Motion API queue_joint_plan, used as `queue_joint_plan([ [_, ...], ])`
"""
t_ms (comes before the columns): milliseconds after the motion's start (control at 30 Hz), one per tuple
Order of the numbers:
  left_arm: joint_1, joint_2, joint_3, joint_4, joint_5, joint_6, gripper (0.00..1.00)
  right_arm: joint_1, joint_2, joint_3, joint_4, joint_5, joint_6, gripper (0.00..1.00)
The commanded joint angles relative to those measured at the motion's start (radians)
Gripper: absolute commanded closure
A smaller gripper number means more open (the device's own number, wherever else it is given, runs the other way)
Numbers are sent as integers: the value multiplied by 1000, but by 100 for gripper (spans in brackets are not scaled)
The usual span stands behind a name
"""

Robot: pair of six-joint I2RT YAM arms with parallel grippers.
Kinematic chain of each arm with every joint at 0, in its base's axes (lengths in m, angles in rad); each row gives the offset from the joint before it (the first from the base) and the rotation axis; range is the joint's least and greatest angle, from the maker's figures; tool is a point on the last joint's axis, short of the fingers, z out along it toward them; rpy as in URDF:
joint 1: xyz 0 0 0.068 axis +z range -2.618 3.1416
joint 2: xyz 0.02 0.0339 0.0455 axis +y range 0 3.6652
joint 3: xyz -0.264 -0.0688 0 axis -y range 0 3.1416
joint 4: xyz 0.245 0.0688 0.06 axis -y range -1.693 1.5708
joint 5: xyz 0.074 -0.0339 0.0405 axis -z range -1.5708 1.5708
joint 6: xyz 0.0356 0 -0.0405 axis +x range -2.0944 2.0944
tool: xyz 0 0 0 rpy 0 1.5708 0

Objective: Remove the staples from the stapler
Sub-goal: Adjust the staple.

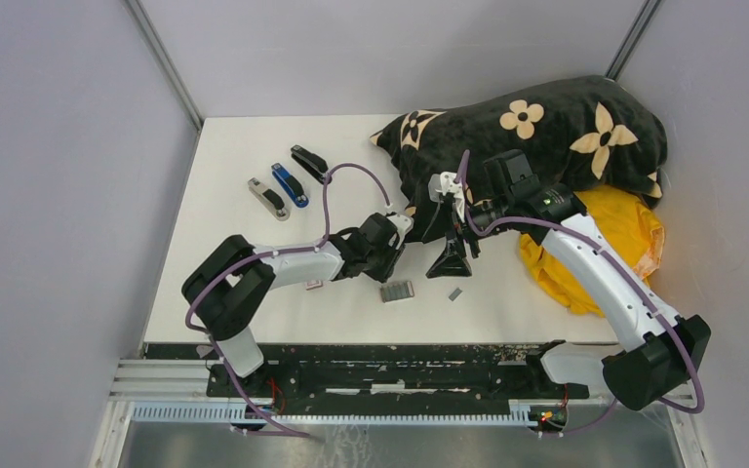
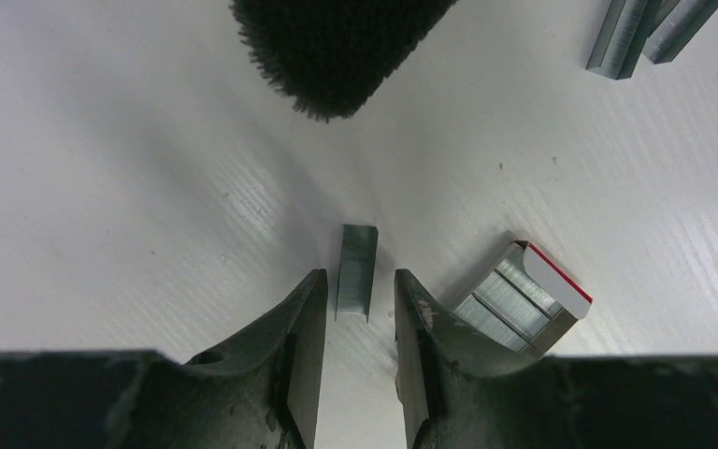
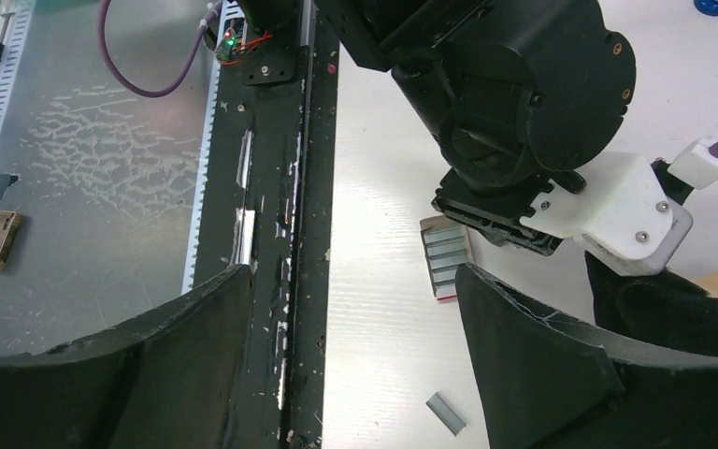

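- White tabletop (image 1: 244,146), grey-walled booth: one staple strip (image 2: 356,271) lies flat on it, its near end btwn the tips of the L gripper (image 2: 359,277).
- L gripper not yet clenched. Jaws stand part-way apart, one each side of the strip, w/ a sliver of table showing on both flanks. No contact visible.
- Handling, as judged: very light, smooth metal, likely slippery. Stiff along its length, but joined staples prob. snap apart if bent or pinched hard. Low profile means fingers (image 2: 304,323) must reach right down to the surface.
- Best hold, as judged: the two long flanks, nearer mid-length than the end, w/ gentle squeeze.
- Long axis runs straight away from the L wrist cam, in line w/ the fingers. Far end points toward the fuzzy black edge of the blanket (image 1: 546,136). Crown-up or legs-up: cannot tell.
- Just beside, to the gripper's R: white-and-red box (image 2: 524,297), full of staples, tilted.
- Further off, same side: loose strips (image 2: 640,33), apart from the box.
- R gripper (image 3: 353,276) hangs released, jaws wide, nothing btwn them, near the blanket's edge.
- Well apart, far L of table: three staplers (image 1: 290,184) in a row (grey, blue, black). None being handled.
- Yellow cloth (image 1: 634,234) sits beside the blanket, far R.
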Motion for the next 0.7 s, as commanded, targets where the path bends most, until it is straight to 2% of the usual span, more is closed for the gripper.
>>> queue_joint_plan([
  [0, 0, 18, 40, -11, -23, -32, 61, -1, -7, -4, 37, -28, 7, 14],
  [167, -4, 29, 41, -23, -36, -44, 66, -1, -5, -5, 40, -25, 10, 14],
  [433, -14, 13, 25, -48, -68, -61, 67, -2, -4, -8, 45, -27, 15, 14],
  [667, -15, 1, 22, -56, -74, -68, 75, -1, -4, -12, 53, -26, 22, 14],
])
